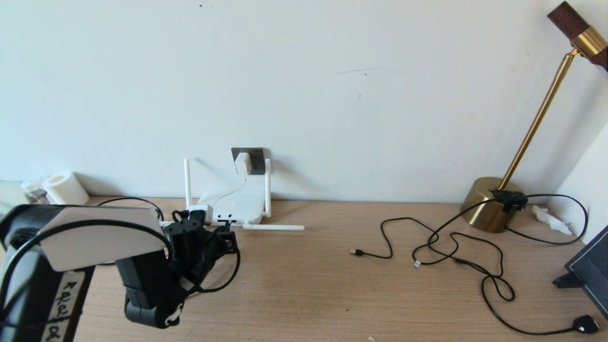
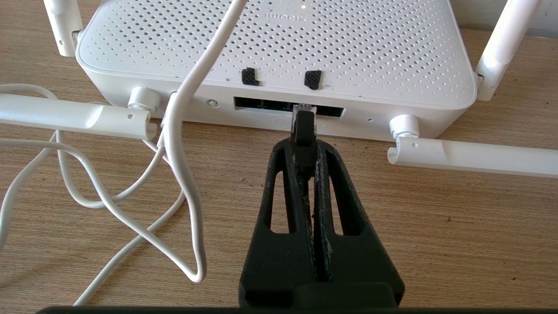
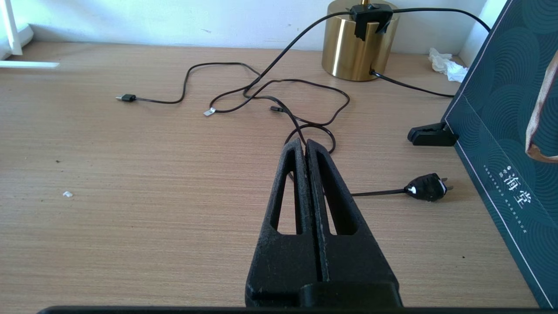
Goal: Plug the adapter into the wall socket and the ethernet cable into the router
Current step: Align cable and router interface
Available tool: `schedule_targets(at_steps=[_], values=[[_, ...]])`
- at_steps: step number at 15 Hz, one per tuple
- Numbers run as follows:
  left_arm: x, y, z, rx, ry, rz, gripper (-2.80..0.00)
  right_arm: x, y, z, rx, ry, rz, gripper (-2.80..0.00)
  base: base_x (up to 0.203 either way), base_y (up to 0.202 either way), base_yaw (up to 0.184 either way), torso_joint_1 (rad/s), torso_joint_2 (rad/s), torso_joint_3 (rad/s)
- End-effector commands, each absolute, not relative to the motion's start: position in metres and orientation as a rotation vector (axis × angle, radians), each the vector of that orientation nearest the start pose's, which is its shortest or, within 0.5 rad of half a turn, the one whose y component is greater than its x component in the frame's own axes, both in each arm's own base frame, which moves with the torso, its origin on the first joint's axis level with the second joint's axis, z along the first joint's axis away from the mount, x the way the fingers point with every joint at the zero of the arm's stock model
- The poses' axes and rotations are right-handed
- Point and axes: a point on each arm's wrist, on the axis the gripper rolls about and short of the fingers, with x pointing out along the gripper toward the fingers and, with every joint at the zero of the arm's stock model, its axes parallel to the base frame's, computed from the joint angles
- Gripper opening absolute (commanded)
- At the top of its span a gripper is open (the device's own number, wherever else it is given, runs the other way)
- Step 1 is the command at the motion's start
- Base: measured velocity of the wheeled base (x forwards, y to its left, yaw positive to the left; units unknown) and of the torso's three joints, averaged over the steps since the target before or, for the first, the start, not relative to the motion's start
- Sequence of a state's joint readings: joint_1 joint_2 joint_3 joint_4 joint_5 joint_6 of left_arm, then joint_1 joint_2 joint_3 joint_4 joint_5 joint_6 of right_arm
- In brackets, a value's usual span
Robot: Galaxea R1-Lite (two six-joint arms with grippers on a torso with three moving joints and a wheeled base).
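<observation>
Seemingly, left claw [image 2: 304, 146] hides ethernet cable [image 2: 303, 126].

Adapter [image 1: 242, 164] in wall socket [image 1: 257, 159] — ethernet cable [image 2: 303, 127] at router [image 2: 279, 52] port

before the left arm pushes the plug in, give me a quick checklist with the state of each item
1. White rounded adapter seated in the dark grey wall socket: ok, it sits on the plate.
2. Left gripper clamped on the thick black ethernet cable's plug: ok.
3. Plug lined up with the dark port slot on the flat white router: ok, the clear tip sits at the opening.
4. Plug fully inserted: not ok, most of its body is outside.
5. Thin white cord clear of the port: ok, it hangs beside it.
6. Right gripper out of the way: ok, shut and empty above the wooden table.
</observation>
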State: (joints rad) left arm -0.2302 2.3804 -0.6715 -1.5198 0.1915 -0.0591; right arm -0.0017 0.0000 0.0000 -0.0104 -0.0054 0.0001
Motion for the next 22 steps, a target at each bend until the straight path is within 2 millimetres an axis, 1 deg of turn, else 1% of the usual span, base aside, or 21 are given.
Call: schedule_targets(at_steps=[1,7,14,22], values=[[0.36,-0.0799,0.0055,-0.023,0.174,-0.033,-2.8,-0.0228,-0.0001,0.0766,0.0,-0.011,-0.008,-2.8,0.0,0.0,0.0,0.0,0.0,0.0],[0.3594,-0.081,0.0069,-0.023,0.172,-0.036,-2.8,-0.0228,-0.0001,0.0766,0.0,-0.01,-0.008,-2.8,0.0,0.0,0.0,0.0,0.0,0.0],[0.3541,-0.0819,0.0066,-0.019,0.186,-0.04,-2.8,-0.0228,-0.0001,0.0766,0.0,-0.01,-0.008,-2.8,0.0,0.0,0.0,0.0,0.0,0.0],[0.3543,-0.0831,0.0064,-0.019,0.186,-0.043,-2.8,-0.0228,-0.0001,0.0766,0.0,-0.011,-0.008,-2.8,0.0,0.0,0.0,0.0,0.0,0.0]])
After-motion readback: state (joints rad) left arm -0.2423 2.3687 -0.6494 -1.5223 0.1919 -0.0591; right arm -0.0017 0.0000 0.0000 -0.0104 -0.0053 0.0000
